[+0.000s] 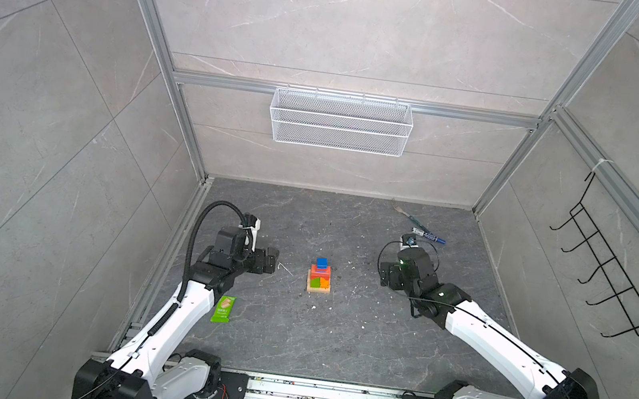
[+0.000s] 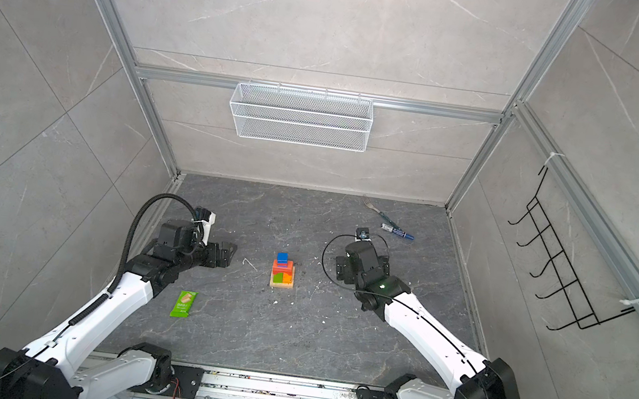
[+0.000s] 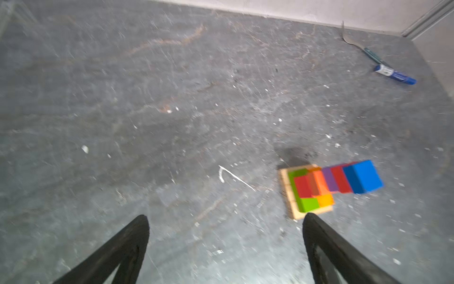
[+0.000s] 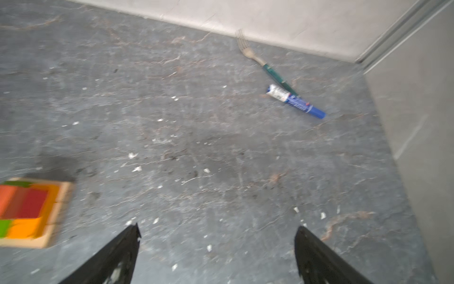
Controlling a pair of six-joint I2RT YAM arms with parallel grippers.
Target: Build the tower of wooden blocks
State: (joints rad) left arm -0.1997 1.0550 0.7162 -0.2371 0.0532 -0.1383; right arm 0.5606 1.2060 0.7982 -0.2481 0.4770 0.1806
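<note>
Both top views: the tower (image 1: 319, 278) stands centrally on the table (image 1: 354, 339) between the left gripper (image 1: 274, 261) and right gripper (image 1: 382, 275), both open and empty; its light, stiff, smooth blocks (image 1: 321, 263) likely topple easily, best pinched across flat sides.

Tower (image 1: 319, 277) at ctr; wrapper (image 1: 223, 309) front-L of it; marker (image 1: 429, 236) back-R, fork (image 1: 404, 213) just behind marker.
</note>
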